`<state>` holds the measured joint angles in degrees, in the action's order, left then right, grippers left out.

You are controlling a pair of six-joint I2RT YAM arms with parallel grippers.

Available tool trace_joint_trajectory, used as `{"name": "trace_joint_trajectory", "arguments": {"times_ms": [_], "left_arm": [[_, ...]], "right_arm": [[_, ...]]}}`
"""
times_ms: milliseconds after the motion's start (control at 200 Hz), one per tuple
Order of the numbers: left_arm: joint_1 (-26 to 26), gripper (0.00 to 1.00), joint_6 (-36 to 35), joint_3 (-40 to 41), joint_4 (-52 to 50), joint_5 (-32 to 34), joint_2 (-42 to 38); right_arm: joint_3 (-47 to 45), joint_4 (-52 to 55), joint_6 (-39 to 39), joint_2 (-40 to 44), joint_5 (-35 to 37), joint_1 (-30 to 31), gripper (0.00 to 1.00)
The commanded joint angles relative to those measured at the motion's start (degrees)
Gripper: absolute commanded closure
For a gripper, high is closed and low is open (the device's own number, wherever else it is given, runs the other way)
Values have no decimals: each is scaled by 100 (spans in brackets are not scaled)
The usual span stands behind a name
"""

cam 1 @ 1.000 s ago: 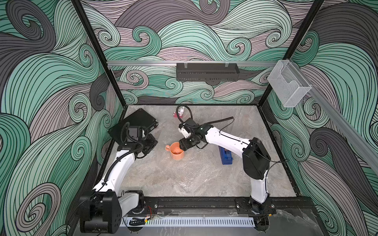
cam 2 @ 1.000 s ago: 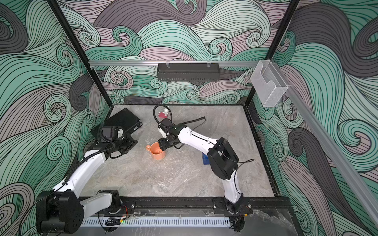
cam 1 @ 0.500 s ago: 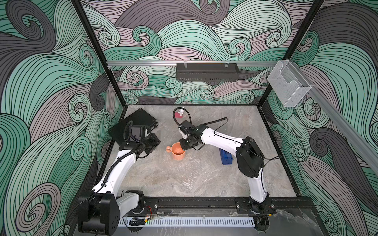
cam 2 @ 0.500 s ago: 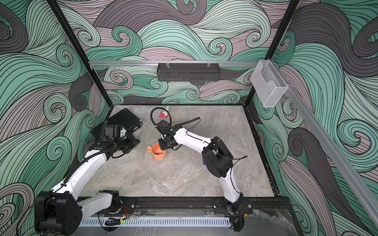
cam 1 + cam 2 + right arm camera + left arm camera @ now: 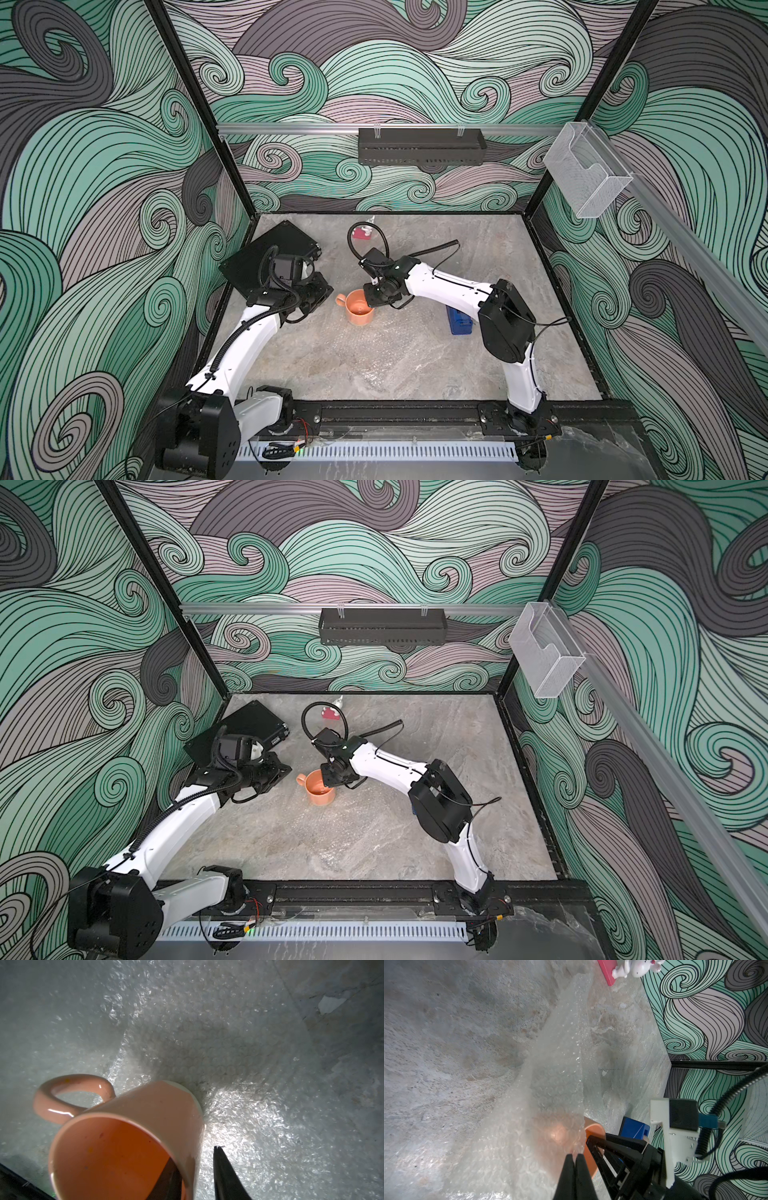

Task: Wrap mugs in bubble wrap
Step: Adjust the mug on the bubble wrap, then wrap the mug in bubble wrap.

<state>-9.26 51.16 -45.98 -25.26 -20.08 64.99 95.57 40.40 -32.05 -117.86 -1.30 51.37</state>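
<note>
Right gripper (image 5: pixel 370 296) has moved onto mug (image 5: pixel 359 309) rim. Bubble wrap (image 5: pixel 550 1076) lies under mug, its edge pinched shut in left gripper (image 5: pixel 574 1159), lifted on handle side. Mug upright, wall between right fingers (image 5: pixel 225 1178), not clamped; right arm nearer.

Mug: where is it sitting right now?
In both top views the mug sits upright on the bubble wrap near the table's middle, the right claw straddling its rim, handle toward the left claw.
</note>
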Motion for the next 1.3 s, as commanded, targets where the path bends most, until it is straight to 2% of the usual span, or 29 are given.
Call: {"name": "trace_joint_trajectory", "arguments": {"times_ms": [0, 245, 360, 495, 626, 711, 826, 886, 1026, 1121, 1296], "left_arm": [[-123, 100, 124, -149, 48, -12, -143], [-430, 100, 297, -179, 261, -129, -71], [-609, 100, 316, -192, 330, -56, 16], [-767, 100, 312, -80, 495, 11, 114], [-922, 100, 266, -17, 646, 56, 186], [-1007, 100, 202, -8, 708, 90, 224], [-1132, 100, 158, 82, 826, 108, 252], [-1165, 100, 142, 157, 876, 135, 243], [-1184, 100, 114, 336, 969, 177, 129], [-1181, 100, 56, 370, 985, 151, 105], [-1193, 100, -42, 484, 1074, 32, 36]], "right_arm": [[109, 147, -83, 284, 57, 48, 63], [-118, 59, 21, 1134, 88, 34, 40], [-362, -290, 13, 1517, -270, -54, 37], [-538, -931, -275, 1663, -1249, -290, 36], [-614, -1604, -846, 1386, -2374, -527, 37], [-724, -2032, -1223, 1198, -2808, -615, 38], [-839, -2573, -1687, 928, -3191, -732, 40], [-940, -2862, -1904, 850, -3322, -790, 45], [-1171, -3354, -2295, 733, -3510, -882, 47], [-1142, -3354, -2324, 597, -3636, -884, 50], [-1266, -3379, -2336, 519, -3847, -919, 49]]}}
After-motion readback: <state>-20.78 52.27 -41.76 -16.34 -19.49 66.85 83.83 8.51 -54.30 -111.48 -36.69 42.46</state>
